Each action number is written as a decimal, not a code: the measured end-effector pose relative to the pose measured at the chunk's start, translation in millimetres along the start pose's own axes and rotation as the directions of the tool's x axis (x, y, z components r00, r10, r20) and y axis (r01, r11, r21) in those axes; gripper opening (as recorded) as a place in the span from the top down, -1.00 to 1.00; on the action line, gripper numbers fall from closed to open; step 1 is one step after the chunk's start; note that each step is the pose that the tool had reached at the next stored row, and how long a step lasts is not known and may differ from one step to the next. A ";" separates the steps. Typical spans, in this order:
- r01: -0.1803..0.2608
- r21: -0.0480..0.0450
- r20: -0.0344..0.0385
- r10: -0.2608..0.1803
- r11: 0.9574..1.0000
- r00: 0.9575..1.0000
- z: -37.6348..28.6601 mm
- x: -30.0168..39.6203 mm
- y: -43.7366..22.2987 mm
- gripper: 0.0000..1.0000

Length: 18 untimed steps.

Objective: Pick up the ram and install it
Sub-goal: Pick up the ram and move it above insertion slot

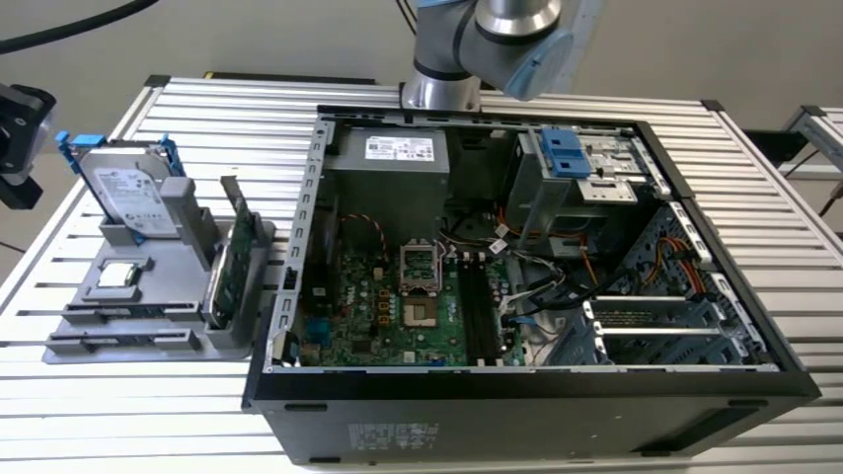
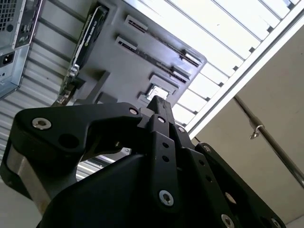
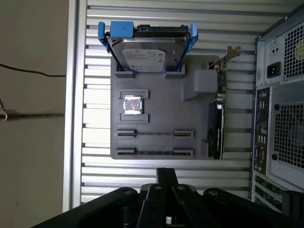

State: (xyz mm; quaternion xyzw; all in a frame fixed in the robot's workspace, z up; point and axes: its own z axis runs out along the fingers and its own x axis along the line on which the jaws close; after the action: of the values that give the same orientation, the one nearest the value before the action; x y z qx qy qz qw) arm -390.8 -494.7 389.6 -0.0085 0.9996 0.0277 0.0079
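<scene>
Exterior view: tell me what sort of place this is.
Probably a robotics lab bench set up for computer assembly: an open desktop computer case sits on a slatted aluminium table, a grey fixture tray beside it holds a hard drive, and a robot arm rises at the far edge.

The slatted silver table [image 1: 197,109] is ribbed bare aluminium with a dull sheen. The flat grey parts holder [image 3: 161,109] looks like smooth, matt plastic. The silver hard drive [image 3: 147,52] has a glossy metal lid, and its blue bracket [image 3: 121,29] is smooth plastic. The open black computer case [image 1: 527,415] has matt black panels outside and bare grey sheet metal inside. The black gripper [image 2: 156,102] is matt, with bright metal screw heads
</scene>
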 end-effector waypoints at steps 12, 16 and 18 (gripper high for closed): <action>-0.021 0.000 0.001 0.021 1.000 1.000 0.0 0.1 0.1 1.00; -0.053 0.001 0.003 0.053 0.999 0.999 0.0 0.3 0.0 1.00; -0.069 0.001 0.004 0.069 0.998 0.998 0.0 0.5 0.1 1.00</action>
State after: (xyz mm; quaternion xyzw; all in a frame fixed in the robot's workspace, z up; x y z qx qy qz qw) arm -391.3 -494.7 389.6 0.0259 0.9993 0.0274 0.0088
